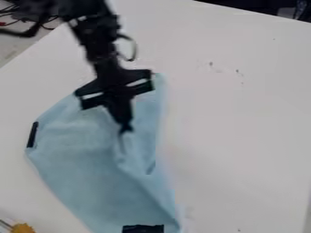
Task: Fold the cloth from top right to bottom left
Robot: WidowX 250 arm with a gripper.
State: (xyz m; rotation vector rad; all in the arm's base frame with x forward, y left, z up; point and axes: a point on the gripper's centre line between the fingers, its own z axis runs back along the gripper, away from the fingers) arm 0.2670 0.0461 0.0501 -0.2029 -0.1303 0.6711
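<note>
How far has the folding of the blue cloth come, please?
The blue cloth already looks turned inward along its right side, forming a narrow flap. The tool is over the cloth's upper part; whether it grips fabric, I cannot tell. Left: bringing the fold across, as the bottom left looks uncovered.

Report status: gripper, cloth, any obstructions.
Gripper at blue cloth's upper middle. Cloth mostly spread, creased down right side, fold incomplete. Yellow item lower left, off the cloth, likely no obstruction.

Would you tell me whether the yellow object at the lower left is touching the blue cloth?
Apart: in the camera view, white table shows between the yellow object and the blue cloth.
</note>
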